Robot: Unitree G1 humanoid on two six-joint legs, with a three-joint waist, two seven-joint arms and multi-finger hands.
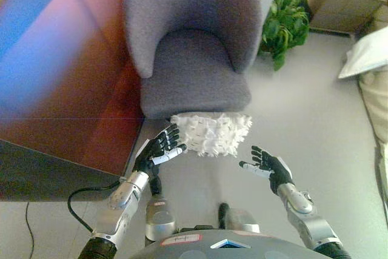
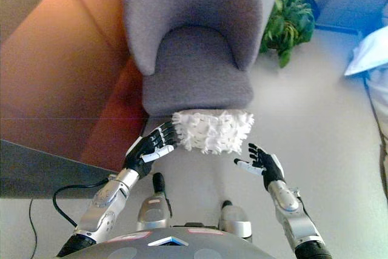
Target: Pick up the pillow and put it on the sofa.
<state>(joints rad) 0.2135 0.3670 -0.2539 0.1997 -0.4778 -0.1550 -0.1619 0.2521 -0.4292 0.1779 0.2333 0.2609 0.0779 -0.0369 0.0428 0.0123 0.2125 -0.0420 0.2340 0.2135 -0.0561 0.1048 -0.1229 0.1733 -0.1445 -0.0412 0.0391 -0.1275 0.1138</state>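
A white shaggy pillow [image 1: 211, 133] lies on the floor against the front of a grey armchair-style sofa [image 1: 193, 47]. My left hand [image 1: 159, 150] is open, its fingers spread and reaching to the pillow's left edge. My right hand [image 1: 267, 165] is open, a little below and to the right of the pillow, apart from it. The sofa's seat [image 1: 195, 68] has nothing on it.
A wooden wall or cabinet [image 1: 66, 65] stands to the left of the sofa. A green potted plant [image 1: 285, 22] stands right of the sofa. A wooden side table [image 1: 345, 1] is at the far right back, and white bedding [image 1: 367, 56] at the right edge.
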